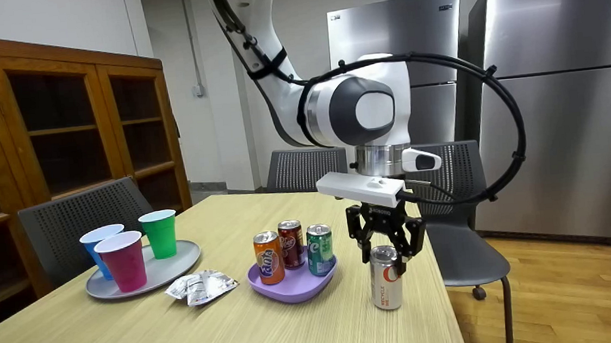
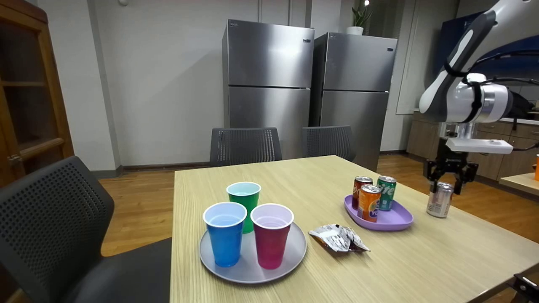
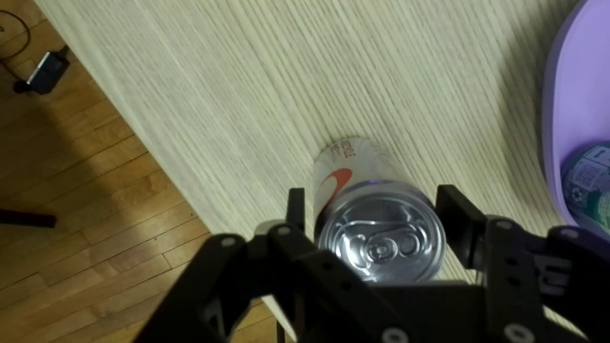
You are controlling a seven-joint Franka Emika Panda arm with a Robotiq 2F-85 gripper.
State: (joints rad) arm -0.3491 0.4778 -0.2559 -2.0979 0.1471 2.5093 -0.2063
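Silver can (image 1: 387, 293) stands upright on the surface (image 1: 345, 332), near the right edge; purple tray (image 1: 292, 293) sits to its left in both exterior views, carrying an orange can (image 1: 268, 257), a dark red can (image 1: 291, 244) and a green can (image 1: 320, 250). The claw (image 1: 383, 262) is set wide about the can's top, one finger at either side. Wrist view: a thin gap seems to show beside the left finger (image 3: 296, 209); cannot tell whether the pads press. Lid (image 3: 381, 240) looks sealed (so probably full). Handling, estimated: fairly weighty for its size, stiff while sealed, smooth and apt to slip, thin wall liable to dent. Best hold: across the straight body, below the shoulder.
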